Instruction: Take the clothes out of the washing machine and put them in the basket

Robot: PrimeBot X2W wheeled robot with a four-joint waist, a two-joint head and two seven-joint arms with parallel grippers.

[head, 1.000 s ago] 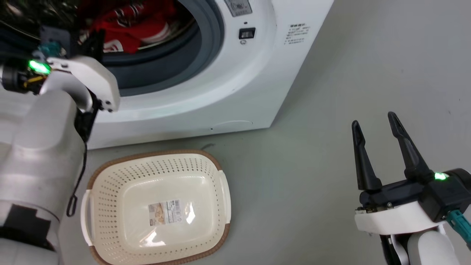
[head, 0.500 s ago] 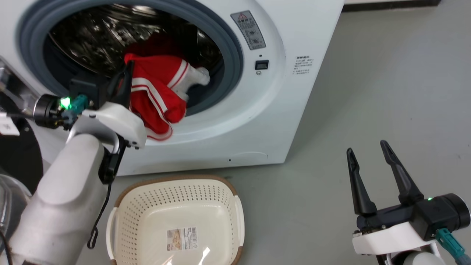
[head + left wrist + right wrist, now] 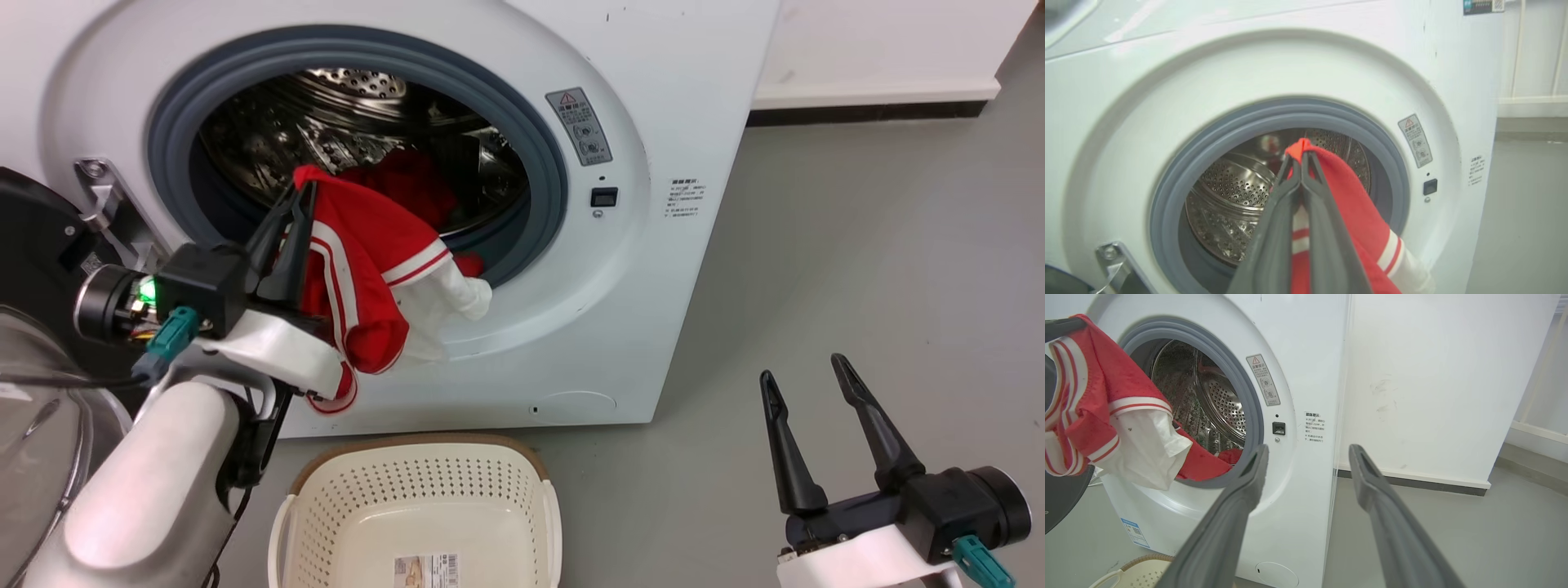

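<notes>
My left gripper [image 3: 304, 189] is shut on a red garment [image 3: 359, 245] with white stripe trim, held up in front of the washing machine's [image 3: 637, 269] open porthole. The cloth drapes down over the grey ring, a white part hanging lowest. In the left wrist view the left gripper [image 3: 1301, 153] pinches the garment's [image 3: 1347, 204] top fold. More red clothes [image 3: 408, 184] lie inside the steel drum. The basket [image 3: 408, 442] stands on the floor below the opening, with nothing in it but a label. My right gripper [image 3: 804, 369] is open, apart at the lower right.
The black-rimmed glass door [image 3: 33, 245] hangs open at the left, close to my left arm. Grey floor stretches right of the machine. A white wall with a dark skirting strip [image 3: 865, 110] runs behind.
The head camera has tilted up. My left gripper has drawn the red garment from inside the drum out past the grey ring. The right gripper stays open.
</notes>
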